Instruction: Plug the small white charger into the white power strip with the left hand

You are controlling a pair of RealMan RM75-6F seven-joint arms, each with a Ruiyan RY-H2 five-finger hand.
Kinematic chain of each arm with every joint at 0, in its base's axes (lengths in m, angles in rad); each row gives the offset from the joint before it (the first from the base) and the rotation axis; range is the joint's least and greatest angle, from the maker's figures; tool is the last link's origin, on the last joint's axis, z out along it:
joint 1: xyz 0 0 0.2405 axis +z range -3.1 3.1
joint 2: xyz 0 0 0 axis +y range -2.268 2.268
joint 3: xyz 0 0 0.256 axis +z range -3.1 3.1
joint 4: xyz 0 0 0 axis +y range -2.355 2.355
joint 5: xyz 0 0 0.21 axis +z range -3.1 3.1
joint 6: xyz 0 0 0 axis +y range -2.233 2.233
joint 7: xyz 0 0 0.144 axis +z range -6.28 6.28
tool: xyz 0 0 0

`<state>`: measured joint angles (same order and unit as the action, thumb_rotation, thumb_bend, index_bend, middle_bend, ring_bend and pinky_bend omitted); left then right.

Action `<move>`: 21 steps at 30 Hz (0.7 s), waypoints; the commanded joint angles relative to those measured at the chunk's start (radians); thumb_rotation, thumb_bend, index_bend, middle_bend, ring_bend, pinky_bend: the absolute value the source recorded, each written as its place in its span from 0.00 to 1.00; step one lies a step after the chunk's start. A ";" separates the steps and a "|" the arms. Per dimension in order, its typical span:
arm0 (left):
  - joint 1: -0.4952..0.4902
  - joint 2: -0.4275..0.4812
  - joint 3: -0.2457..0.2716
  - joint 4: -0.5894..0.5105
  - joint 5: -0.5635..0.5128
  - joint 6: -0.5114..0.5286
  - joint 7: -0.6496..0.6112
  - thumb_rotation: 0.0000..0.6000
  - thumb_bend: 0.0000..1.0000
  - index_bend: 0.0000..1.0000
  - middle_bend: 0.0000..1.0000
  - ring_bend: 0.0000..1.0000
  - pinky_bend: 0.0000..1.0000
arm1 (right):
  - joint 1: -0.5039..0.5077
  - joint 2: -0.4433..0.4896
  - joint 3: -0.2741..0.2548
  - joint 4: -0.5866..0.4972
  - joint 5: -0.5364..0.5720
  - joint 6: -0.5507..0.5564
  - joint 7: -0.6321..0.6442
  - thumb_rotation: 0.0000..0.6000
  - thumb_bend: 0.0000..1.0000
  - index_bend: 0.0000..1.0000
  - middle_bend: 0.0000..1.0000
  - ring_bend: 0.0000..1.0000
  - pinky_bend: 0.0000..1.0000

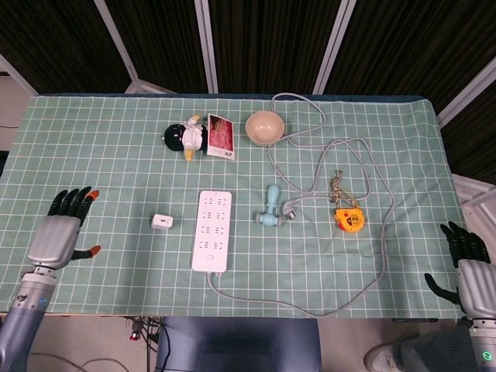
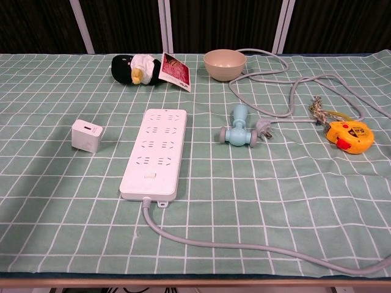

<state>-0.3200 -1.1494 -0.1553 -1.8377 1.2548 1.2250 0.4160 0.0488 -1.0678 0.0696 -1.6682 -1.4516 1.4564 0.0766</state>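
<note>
Green checked cloth (image 1: 116, 167) covers the whole table, white grid lines, soft weave w/ slight wrinkles. Nearest, at the front edge: left hand (image 1: 60, 232) over the front-left corner, metal back, dark fingers spread apart w/ orange tips, holding nothing; its forearm is cut off by the frame bottom. Right hand (image 1: 469, 267) sits at the front-right corner, partly off the cloth, fingers apart, empty, wrist cropped. Neither hand shows in the chest view.

Grey cable (image 2: 244, 247) leaves the front end of the white power strip (image 2: 155, 152) and runs along the front edge to the right, cut off at the chest frame's edge. Strip is a long rounded slab, glossy plastic, long axis front-to-back, sockets up. Small white charger (image 2: 86, 135) stands just left of the strip, apart from it, a stubby cube w/ a port slot on its top face; prongs not visible, prob. on the hidden side.

Mid-table: pale blue T-shaped plastic piece (image 2: 237, 128) beside a grey plug (image 2: 264, 129); further right, orange tape measure (image 2: 350, 135) w/ a tangled cord.

Toward the back edge: penguin plush (image 2: 135, 68) lying on its side, red-printed packet (image 2: 174, 71) touching it, beige bowl (image 2: 225, 64).
</note>
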 commanded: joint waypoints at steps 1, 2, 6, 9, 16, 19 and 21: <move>-0.100 -0.015 -0.061 -0.065 -0.162 -0.092 0.126 1.00 0.10 0.12 0.07 0.00 0.00 | 0.000 0.002 0.000 -0.001 0.004 -0.004 0.006 1.00 0.35 0.00 0.00 0.00 0.00; -0.120 -0.024 -0.070 -0.075 -0.209 -0.108 0.150 1.00 0.11 0.13 0.09 0.00 0.00 | 0.000 0.003 0.000 -0.001 0.005 -0.006 0.009 1.00 0.35 0.00 0.00 0.00 0.00; -0.196 -0.064 -0.089 -0.090 -0.360 -0.143 0.236 1.00 0.14 0.20 0.15 0.00 0.00 | 0.002 0.009 0.000 -0.007 0.009 -0.013 0.020 1.00 0.35 0.00 0.00 0.00 0.00; -0.248 -0.108 -0.089 -0.075 -0.427 -0.136 0.306 1.00 0.16 0.24 0.21 0.00 0.00 | 0.002 0.012 0.000 -0.010 0.012 -0.018 0.028 1.00 0.35 0.00 0.00 0.00 0.00; -0.340 -0.204 -0.083 -0.030 -0.548 -0.100 0.413 1.00 0.19 0.26 0.24 0.00 0.00 | 0.003 0.018 0.000 -0.015 0.018 -0.026 0.040 1.00 0.35 0.00 0.00 0.00 0.00; -0.368 -0.234 -0.076 -0.009 -0.580 -0.090 0.441 1.00 0.20 0.26 0.24 0.00 0.00 | 0.004 0.020 0.000 -0.017 0.019 -0.029 0.043 1.00 0.35 0.00 0.00 0.00 0.00; -0.383 -0.251 -0.071 0.004 -0.598 -0.086 0.453 1.00 0.21 0.27 0.25 0.00 0.00 | 0.004 0.021 0.000 -0.018 0.020 -0.030 0.045 1.00 0.35 0.00 0.00 0.00 0.00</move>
<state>-0.6923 -1.3894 -0.2310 -1.8438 0.6678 1.1335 0.8607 0.0526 -1.0471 0.0695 -1.6864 -1.4315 1.4266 0.1217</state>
